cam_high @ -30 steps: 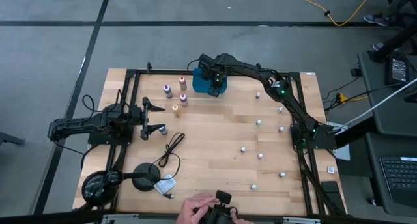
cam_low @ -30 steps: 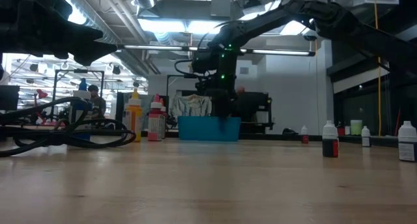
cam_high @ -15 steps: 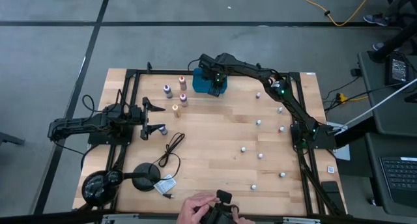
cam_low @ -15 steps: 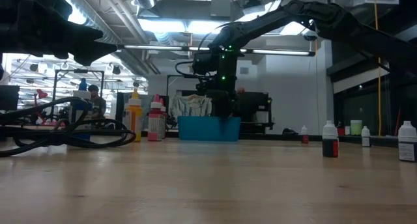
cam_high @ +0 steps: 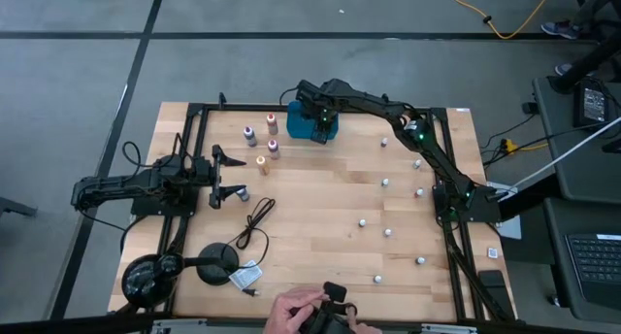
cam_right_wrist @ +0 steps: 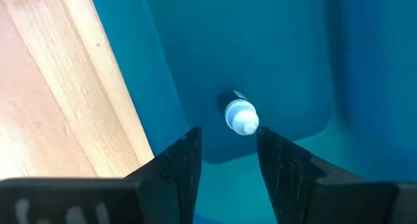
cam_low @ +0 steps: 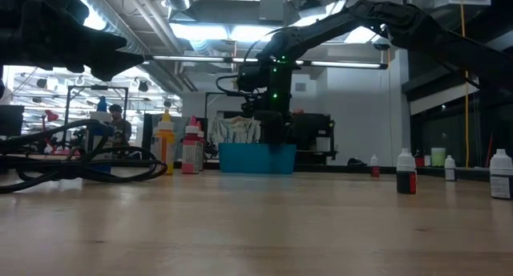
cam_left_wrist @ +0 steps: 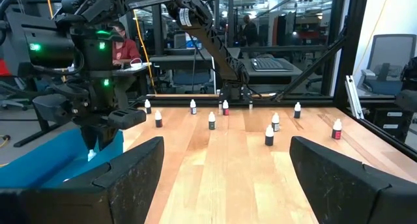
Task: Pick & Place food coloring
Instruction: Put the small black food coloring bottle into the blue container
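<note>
My right gripper (cam_high: 316, 122) hangs over the teal tray (cam_high: 295, 120) at the table's far edge, fingers pointing down and open (cam_right_wrist: 228, 140). Below them, one small food coloring bottle (cam_right_wrist: 242, 117) with a white cap sits in the tray, and neither finger touches it. Several whitish-capped bottles (cam_high: 385, 183) stand scattered across the right half of the table. Several larger coloured bottles (cam_high: 273, 148) stand just left of the tray. My left gripper (cam_high: 228, 176) waits open at the table's left side; its wrist view (cam_left_wrist: 225, 152) faces the tray and the right gripper (cam_left_wrist: 98, 136).
A black cable (cam_high: 254, 222) lies left of centre. A black round-based stand (cam_high: 219, 260) sits near the near-left corner. A person's hands (cam_high: 296, 311) hold a dark device at the near edge. Bare wood lies in the middle of the table between the two groups of bottles.
</note>
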Available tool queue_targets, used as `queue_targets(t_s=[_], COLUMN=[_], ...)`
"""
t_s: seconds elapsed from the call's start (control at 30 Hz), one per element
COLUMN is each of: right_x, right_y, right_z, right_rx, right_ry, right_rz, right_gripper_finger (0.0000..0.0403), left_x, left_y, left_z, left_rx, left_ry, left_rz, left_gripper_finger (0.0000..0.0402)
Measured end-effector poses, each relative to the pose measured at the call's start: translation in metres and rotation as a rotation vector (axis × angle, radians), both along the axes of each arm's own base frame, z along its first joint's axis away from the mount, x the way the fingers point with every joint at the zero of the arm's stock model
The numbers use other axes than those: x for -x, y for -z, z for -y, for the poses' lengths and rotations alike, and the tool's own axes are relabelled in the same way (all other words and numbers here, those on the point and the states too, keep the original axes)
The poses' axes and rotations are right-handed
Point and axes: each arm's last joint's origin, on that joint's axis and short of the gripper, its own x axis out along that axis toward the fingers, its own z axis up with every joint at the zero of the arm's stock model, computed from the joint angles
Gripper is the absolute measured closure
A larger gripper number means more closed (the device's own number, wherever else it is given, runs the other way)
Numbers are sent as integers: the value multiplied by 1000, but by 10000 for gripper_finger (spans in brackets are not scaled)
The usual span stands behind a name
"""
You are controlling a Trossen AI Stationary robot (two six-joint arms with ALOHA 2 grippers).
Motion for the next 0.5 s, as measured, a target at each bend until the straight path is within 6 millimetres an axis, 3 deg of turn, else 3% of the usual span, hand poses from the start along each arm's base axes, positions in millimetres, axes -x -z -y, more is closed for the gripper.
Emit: queue_targets(t_s=[0.33,0.5], right_x=[13,27], right_y=[-51,-79], right_z=[-1,-8], right_rx=[33,39], right_ry=[47,151], right_rz=[37,56], right_gripper_finger=[252,220], left_x=[0,0], left_y=[0,0], left_z=[0,0], left_rx=[0,0], left_ry=[-1,-1], left_rz=[0,0], left_gripper_finger=[74,73])
